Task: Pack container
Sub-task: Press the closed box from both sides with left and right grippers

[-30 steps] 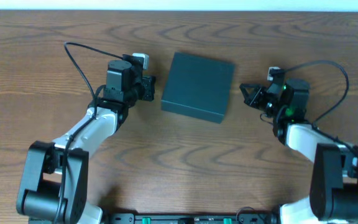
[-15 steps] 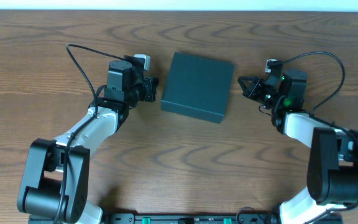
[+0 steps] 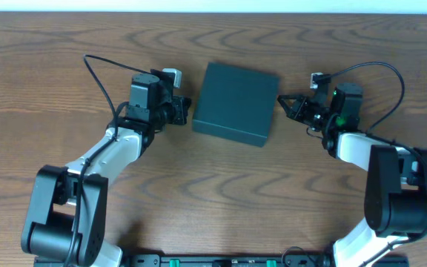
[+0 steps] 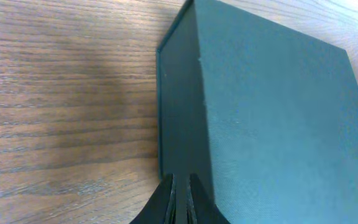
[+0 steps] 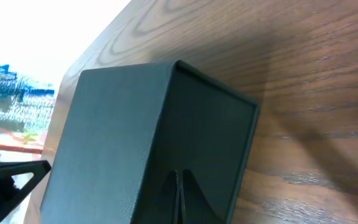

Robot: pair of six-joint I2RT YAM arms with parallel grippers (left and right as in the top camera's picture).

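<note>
The container (image 3: 236, 104) is a dark teal square box, lid closed, lying flat at the table's middle. My left gripper (image 3: 185, 110) is shut and empty, its tips at the box's left side wall. In the left wrist view the fingertips (image 4: 180, 186) sit together against that wall of the container (image 4: 272, 112). My right gripper (image 3: 282, 101) is shut and empty, its tips at the box's right side wall. In the right wrist view the tips (image 5: 179, 180) point at the dark side of the container (image 5: 110, 137). I cannot tell if either touches it.
The wooden table (image 3: 213, 193) surrounds the box. Black cables loop from both wrists, left (image 3: 95, 70) and right (image 3: 391, 74). The table's far edge (image 3: 213, 12) runs along the top of the overhead view.
My right gripper has moved left, up to the box's right side. My left gripper has edged slightly right toward the left side. The box has not moved.
</note>
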